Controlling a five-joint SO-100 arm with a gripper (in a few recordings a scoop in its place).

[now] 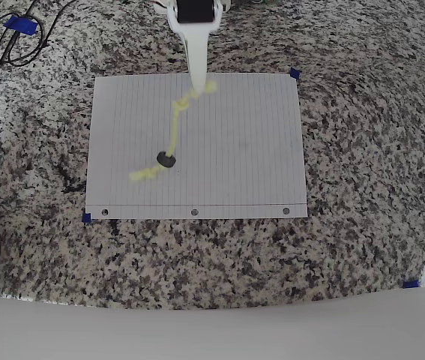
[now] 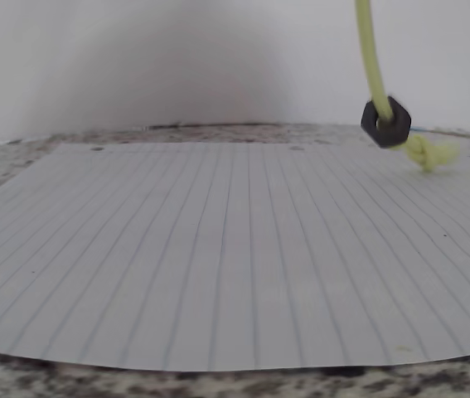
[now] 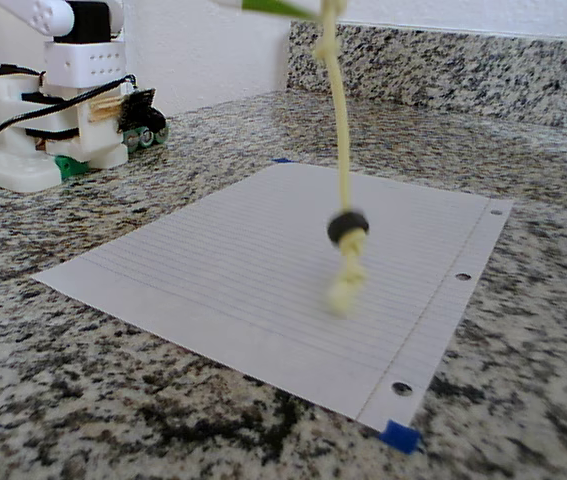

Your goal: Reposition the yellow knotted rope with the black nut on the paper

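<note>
Gripper point(image 1: 199, 81) pinches the rope point(image 3: 340, 150), lifted with nut point(image 3: 347, 227) dangling over the paper point(image 3: 223, 270); laying down remains.

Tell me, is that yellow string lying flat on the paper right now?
No: in the fixed view the yellow knotted rope hangs from above, with the black nut on it above the paper.

Yellow knotted rope's point(image 3: 344, 150) lower knot motion-blurred
</note>
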